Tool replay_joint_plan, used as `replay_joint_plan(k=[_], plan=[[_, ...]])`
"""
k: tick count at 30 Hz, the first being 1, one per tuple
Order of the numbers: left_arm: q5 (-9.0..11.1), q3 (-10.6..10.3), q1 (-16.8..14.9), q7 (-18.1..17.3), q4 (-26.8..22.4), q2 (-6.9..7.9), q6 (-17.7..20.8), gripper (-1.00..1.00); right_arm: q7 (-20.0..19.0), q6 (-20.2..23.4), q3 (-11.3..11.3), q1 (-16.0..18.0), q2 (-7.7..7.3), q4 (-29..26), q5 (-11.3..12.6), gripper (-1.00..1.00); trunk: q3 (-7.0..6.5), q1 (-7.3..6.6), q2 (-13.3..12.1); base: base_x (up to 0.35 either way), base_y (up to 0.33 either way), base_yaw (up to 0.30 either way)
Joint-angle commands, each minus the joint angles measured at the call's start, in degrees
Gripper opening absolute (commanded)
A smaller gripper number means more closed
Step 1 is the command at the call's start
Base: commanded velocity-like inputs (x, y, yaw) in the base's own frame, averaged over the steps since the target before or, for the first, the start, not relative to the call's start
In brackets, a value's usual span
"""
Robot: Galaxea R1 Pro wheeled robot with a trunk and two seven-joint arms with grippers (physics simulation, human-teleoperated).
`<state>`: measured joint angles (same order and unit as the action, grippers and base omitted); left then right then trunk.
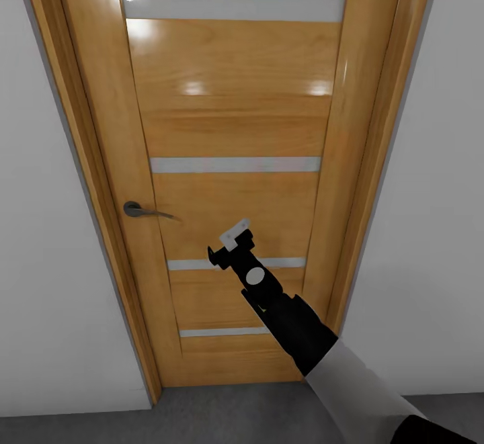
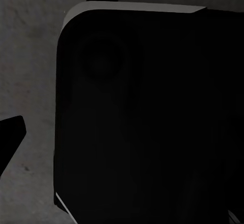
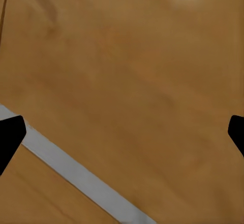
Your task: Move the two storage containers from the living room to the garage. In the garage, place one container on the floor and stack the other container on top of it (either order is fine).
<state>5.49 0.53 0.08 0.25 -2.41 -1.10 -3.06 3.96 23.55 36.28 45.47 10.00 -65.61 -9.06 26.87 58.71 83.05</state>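
Containers aren't seen anywhere yet; the right pincer [image 1: 225,246] is held wide open and empty in front of the door [image 1: 235,128]. Probably the handle [image 1: 138,210] should be pressed down squarely first.

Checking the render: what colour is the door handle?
Dark grey metal handle, head view.

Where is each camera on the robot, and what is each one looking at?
Head view: up on the head, facing the orange-wood door; the right arm and right gripper show.
Left wrist view: near the left gripper, facing grey floor and a big black part; one dark fingertip shows.
Right wrist view: facing the door up close, right gripper's fingertips at the edges.
Head and right wrist views share the door.
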Motion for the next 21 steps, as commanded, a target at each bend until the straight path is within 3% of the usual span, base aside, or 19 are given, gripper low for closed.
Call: replay_joint_plan(k=[1, 21], plan=[[0.57, 0.00, 0.01, -0.02, -0.05, 0.00, -0.10, 1.00, 0.17, 0.39, 0.11, 0.06, 0.00, 0.00, -0.42, 1.00, 0.05, 0.01, 0.03, 0.226, 0.000, 0.000], [0.57, -0.03, 0.01, -0.07, -0.05, 0.04, -0.10, 1.00, 1.18, 0.55, 0.20, 0.06, 0.00, 3.04, -0.75, 1.00, 0.05, 0.01, 0.03, 0.312, 0.000, 0.000]])
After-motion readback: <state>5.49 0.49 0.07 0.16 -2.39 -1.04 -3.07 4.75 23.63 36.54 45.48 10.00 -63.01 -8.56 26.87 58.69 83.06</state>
